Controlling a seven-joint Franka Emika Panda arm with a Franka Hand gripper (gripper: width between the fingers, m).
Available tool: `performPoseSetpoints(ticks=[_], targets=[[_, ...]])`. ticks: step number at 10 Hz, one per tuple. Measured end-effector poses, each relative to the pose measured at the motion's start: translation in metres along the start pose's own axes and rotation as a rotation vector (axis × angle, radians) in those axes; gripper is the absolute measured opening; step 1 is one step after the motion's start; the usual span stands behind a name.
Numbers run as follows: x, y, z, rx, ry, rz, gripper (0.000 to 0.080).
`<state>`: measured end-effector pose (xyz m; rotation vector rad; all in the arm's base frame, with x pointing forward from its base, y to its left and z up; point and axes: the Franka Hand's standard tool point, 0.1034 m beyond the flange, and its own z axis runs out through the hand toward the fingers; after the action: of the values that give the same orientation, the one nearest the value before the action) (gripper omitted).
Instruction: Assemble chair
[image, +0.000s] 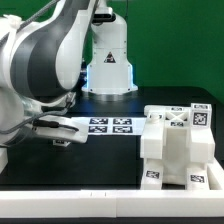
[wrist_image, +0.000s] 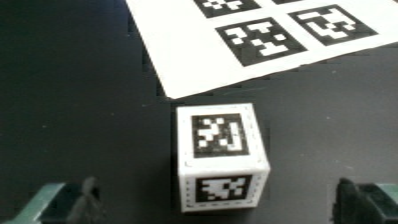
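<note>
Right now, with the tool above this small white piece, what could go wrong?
1. The tool is open, and the white piece lies roughly midway between the fingers; if the tool drifts sideways, closing may push or turn it.
2. The marker board edge is close beside the piece; a slide could bump it.

You are looking at small, soft pictures; tag edges are blurring throughout. In the exterior view, even overhead light is falling on the chair (image: 178, 148), leaving its side faces greyer, while the arm nearest the camera is sitting out of focus. The black worktop (image: 100, 160) is swallowing detail. In the wrist view, the marker board (wrist_image: 267, 40) is glaring slightly, its tags smearing.
</note>
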<state>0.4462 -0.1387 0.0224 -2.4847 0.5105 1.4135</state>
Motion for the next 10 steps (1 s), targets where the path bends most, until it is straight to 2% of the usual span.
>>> performPoseSetpoints(ticks=[1, 4, 7, 9, 10], targets=[[0.0, 0.001, 0.002, 0.003, -0.005, 0.01, 0.0649], [0.002, 0.003, 0.021, 0.009, -0.039, 0.044, 0.0649], [0.002, 0.004, 0.021, 0.011, -0.038, 0.045, 0.0645], [0.002, 0.005, 0.02, 0.013, -0.037, 0.046, 0.0301], [0.003, 0.005, 0.018, 0.012, -0.025, 0.044, 0.0301]])
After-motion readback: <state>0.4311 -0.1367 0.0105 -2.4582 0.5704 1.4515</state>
